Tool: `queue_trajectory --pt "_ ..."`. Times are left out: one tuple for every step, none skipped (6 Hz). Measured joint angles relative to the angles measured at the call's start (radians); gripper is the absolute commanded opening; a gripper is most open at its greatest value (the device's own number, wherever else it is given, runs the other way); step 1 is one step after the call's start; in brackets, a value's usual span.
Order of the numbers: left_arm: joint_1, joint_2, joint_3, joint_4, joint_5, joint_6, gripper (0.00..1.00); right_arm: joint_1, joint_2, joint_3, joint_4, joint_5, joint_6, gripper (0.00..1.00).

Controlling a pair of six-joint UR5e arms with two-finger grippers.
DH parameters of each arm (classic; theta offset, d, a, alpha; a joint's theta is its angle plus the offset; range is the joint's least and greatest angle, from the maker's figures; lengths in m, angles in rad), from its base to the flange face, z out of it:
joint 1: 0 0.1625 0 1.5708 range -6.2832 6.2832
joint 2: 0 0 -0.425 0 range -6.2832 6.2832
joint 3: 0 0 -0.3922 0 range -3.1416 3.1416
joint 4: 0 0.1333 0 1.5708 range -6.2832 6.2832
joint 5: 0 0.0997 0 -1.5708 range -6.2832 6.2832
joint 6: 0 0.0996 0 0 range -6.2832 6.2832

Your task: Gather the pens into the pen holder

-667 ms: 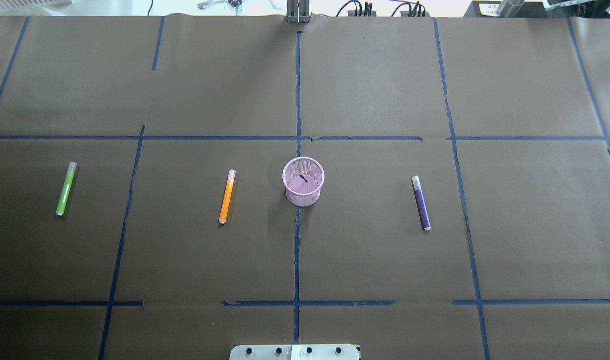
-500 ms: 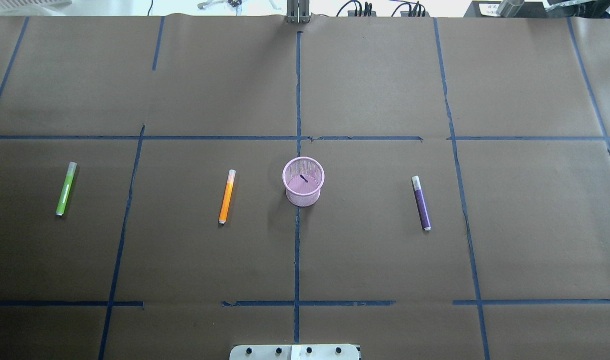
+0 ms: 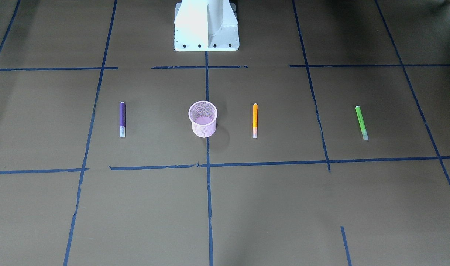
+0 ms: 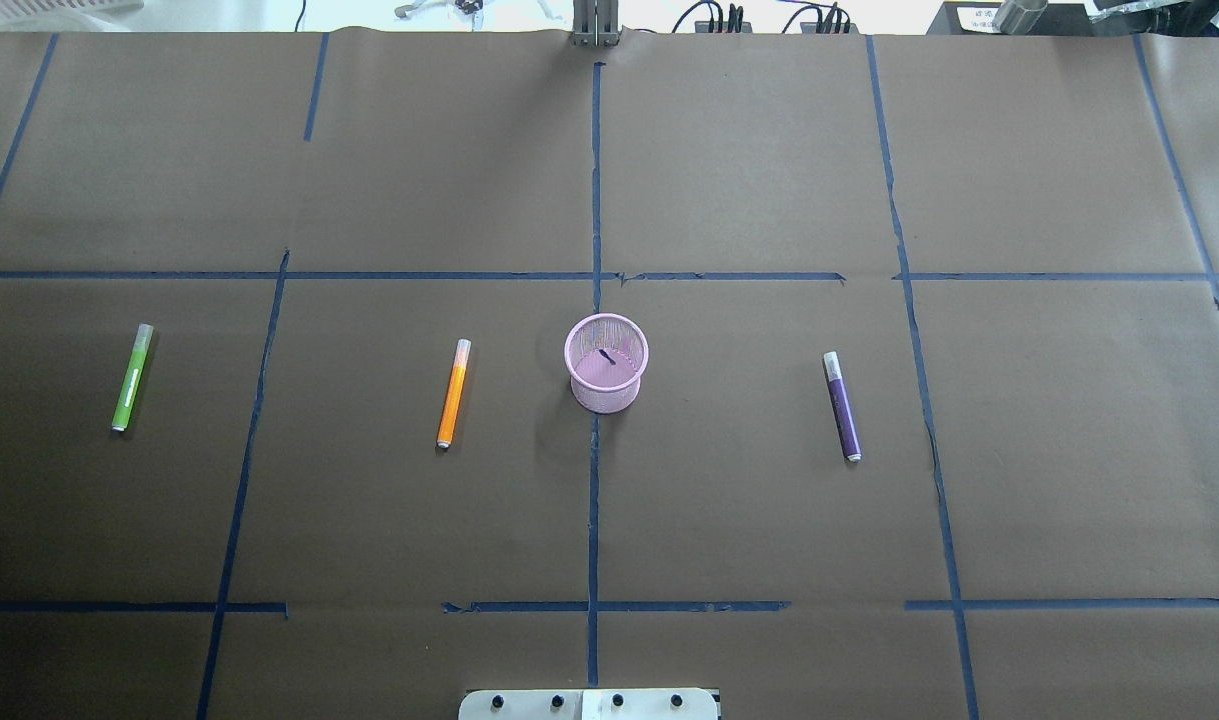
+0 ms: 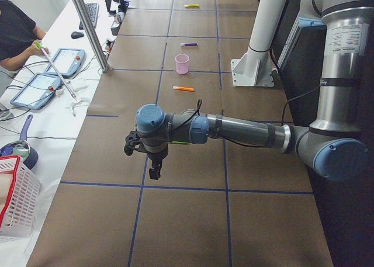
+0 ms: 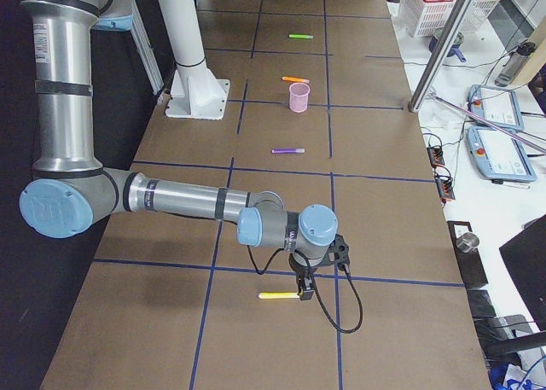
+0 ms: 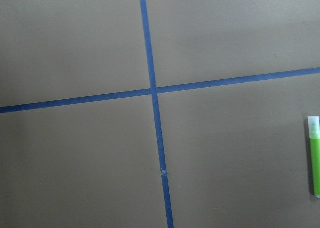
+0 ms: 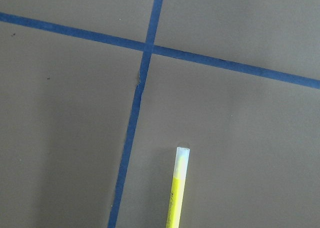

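Note:
The pink mesh pen holder (image 4: 606, 363) stands upright at the table's centre, with nothing but its base showing inside. Three pens lie flat in a row with it: the green pen (image 4: 132, 377) far on my left, the orange pen (image 4: 453, 393) just left of the cup, and the purple pen (image 4: 842, 405) on my right. A yellow pen (image 6: 277, 295) lies at the far right end. My left gripper (image 5: 153, 172) hangs over the paper close to the green pen (image 7: 314, 155). My right gripper (image 6: 304, 293) hovers by the yellow pen (image 8: 178, 188). Whether either gripper is open or shut, I cannot tell.
Blue tape lines grid the brown paper. The white robot pedestal (image 3: 206, 26) stands at my edge of the table. Beyond the far edge are a metal post (image 5: 87, 27), tablets (image 5: 61, 62), a seated person (image 5: 14, 33) and a red-rimmed basket (image 5: 14, 203).

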Motion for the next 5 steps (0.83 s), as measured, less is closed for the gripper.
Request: queue_trajectory --pt "0.001 0.002 0.002 -0.004 -0.002 0.0 1.0 0.0 -0.002 0.003 0.001 0.0 -0.001 1.0" --pt "0.001 0.016 0.003 -0.011 -0.003 0.003 1.0 0.0 -0.008 0.003 0.019 0.0 -0.003 1.0" --pt "0.001 0.05 -0.001 -0.035 -0.005 0.004 1.0 -0.001 -0.022 -0.001 0.069 0.0 -0.001 1.0" --pt "0.019 0.087 0.0 -0.104 -0.006 0.0 1.0 -0.003 -0.037 -0.005 0.12 0.001 0.004 1.0" --pt "0.053 0.102 0.002 -0.168 -0.01 -0.027 1.0 -0.009 -0.043 -0.006 0.138 0.003 0.005 1.0"
